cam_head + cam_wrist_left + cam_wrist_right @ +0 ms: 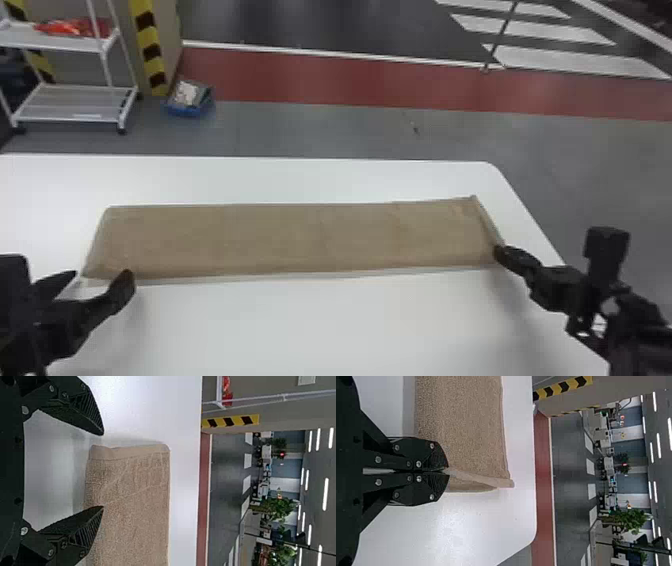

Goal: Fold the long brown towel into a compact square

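Observation:
The brown towel [300, 240] lies as a long flat strip across the white table, left to right. At its near left corner my left gripper [102, 282] stands open. In the left wrist view, the left gripper [104, 471] has its fingers apart at the end of the towel [130, 483], with no cloth pinched. My right gripper [499, 251] is at the near right corner. The right wrist view has the right gripper [447, 471] shut on that corner of the towel [462, 427], whose end edge is slightly raised.
The white table [350, 325] extends in front of and behind the towel, its right edge close to the right arm. Beyond it on the floor stand a white shelf rack [75, 102] and a blue box [189, 106] at the back left.

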{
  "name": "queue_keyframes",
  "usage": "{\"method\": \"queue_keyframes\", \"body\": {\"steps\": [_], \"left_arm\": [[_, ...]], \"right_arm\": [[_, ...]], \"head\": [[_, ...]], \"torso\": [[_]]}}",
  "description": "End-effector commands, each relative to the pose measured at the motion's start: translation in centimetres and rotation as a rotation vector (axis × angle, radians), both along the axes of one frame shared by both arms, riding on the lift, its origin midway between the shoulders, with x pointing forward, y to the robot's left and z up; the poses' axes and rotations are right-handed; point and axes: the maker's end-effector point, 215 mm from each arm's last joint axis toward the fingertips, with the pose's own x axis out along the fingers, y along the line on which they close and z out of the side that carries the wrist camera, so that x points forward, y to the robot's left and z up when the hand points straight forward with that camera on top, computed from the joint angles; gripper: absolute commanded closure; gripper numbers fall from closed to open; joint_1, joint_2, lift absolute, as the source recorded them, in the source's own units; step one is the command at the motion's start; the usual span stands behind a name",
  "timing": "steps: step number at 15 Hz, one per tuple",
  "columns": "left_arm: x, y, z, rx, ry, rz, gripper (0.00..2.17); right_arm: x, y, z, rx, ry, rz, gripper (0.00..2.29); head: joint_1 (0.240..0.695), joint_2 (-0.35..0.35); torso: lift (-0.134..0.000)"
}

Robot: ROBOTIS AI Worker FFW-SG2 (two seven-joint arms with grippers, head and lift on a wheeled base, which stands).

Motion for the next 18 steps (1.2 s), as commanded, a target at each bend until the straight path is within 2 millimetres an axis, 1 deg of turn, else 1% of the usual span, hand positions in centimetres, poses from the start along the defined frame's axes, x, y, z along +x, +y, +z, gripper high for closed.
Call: {"method": "queue_keyframes", "body": {"steps": [1,3,4,5,6,8,11,13,14,16,18], "left_arm": [[0.1,0.0,-0.3,-0.002,0.011,0.000,0.32],[0.2,-0.1,0.0,-0.003,0.008,0.001,0.66],[0.1,0.0,0.4,0.000,-0.004,0.006,1.02],[0.2,-0.2,1.3,-0.010,-0.029,0.021,1.41],[0.1,-0.2,1.8,-0.008,-0.040,0.029,1.62],[-0.1,-0.5,2.7,-0.008,-0.056,0.024,1.71],[-0.7,-0.6,3.7,-0.006,-0.067,0.019,1.71],[-1.7,1.1,4.0,0.009,-0.062,0.044,1.71],[-2.3,1.8,4.3,0.016,-0.058,0.051,1.71],[-3.7,3.7,4.5,0.033,-0.045,0.071,1.71],[-4.9,4.9,4.9,0.036,-0.042,0.076,1.71]], "right_arm": [[-0.1,0.0,0.3,-0.003,-0.003,0.002,1.12],[0.0,0.0,0.6,-0.006,-0.007,0.003,1.12],[0.0,0.0,0.6,-0.007,-0.007,0.003,1.12],[0.0,-0.1,0.7,-0.008,-0.008,0.002,1.12],[0.0,-0.2,0.7,-0.009,-0.007,0.002,1.12],[-0.1,-0.2,1.0,-0.009,-0.013,0.004,1.12],[-0.5,0.5,2.1,-0.015,-0.033,0.021,1.12],[-1.0,1.4,2.7,-0.014,-0.045,0.034,1.12],[-1.5,1.9,3.0,-0.013,-0.050,0.044,1.12],[-2.3,2.8,3.5,-0.015,-0.060,0.057,1.12],[-3.1,3.3,3.3,-0.004,-0.062,0.057,1.12]], "head": [[0.695,-0.193],[0.695,-0.192],[0.695,-0.192],[0.695,-0.192],[0.695,-0.191],[0.695,-0.194],[0.695,-0.200],[0.695,-0.198],[0.695,-0.192],[0.695,-0.174],[0.695,-0.141]], "torso": [[-0.125],[-0.125],[-0.125],[-0.125],[-0.125],[-0.125],[-0.125],[-0.125],[-0.125],[-0.125],[-0.125]]}}
